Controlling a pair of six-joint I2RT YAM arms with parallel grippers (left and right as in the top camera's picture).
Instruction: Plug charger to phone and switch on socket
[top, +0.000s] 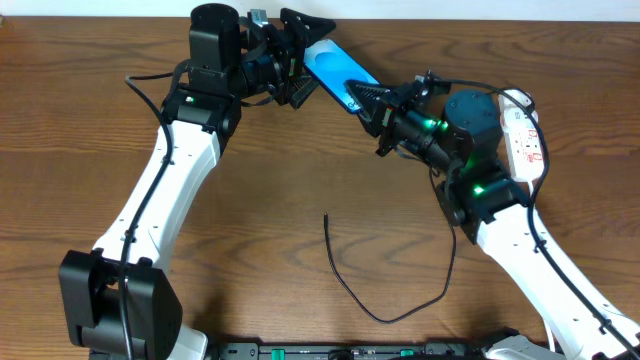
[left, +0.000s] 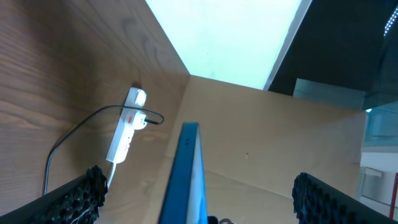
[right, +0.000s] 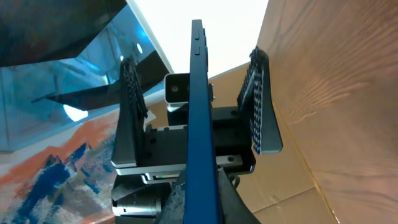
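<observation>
The right fingers (top: 370, 97) are closed on one end of the phone (top: 333, 66) — the other end stands between the left fingers (right: 260, 102), spread wide, not touching it.

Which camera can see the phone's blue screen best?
Overhead. There the phone shows most of its bright blue screen from above. The left wrist and right wrist views both see it edge-on, so it looks like just a thin blue strip, with at most a sliver of screen showing.

No lettering can be read anywhere: the phone (top: 335, 66) shows only a blue screen, and the red marks on the power strip (top: 524, 132) are too small.
</observation>
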